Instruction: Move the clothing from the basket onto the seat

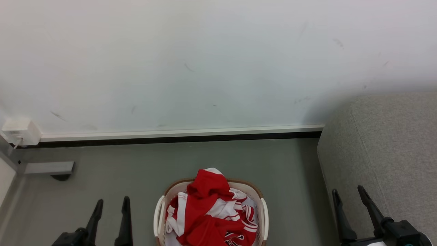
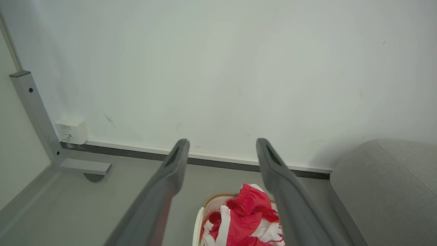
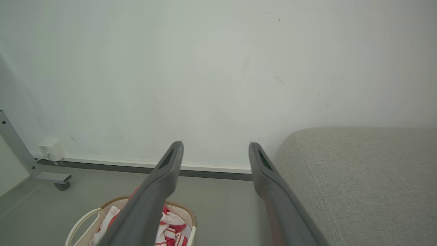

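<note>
Red clothing (image 1: pixel 208 212) with white stripes is heaped in the white basket (image 1: pixel 159 215) with a brown rim, on the grey floor at the bottom middle of the head view. The same clothing (image 2: pixel 244 218) and basket (image 2: pixel 198 222) lie low between the left wrist view's fingers; the right wrist view catches the clothing (image 3: pixel 169 227) and basket (image 3: pixel 80 223) at lower left. The light-grey seat (image 1: pixel 385 157) stands to the right, also the seat (image 2: pixel 385 184) and seat (image 3: pixel 362 177). My left gripper (image 1: pixel 112 202) hangs open left of the basket, empty. My right gripper (image 1: pixel 348 192) is open and empty, in front of the seat.
A white wall with a dark skirting line (image 1: pixel 177 138) runs behind the basket. At the far left stand a white socket box (image 1: pixel 20 131) with a cable and a grey metal frame foot on a castor (image 1: pixel 51 169). Bare grey floor (image 1: pixel 293 177) separates basket and seat.
</note>
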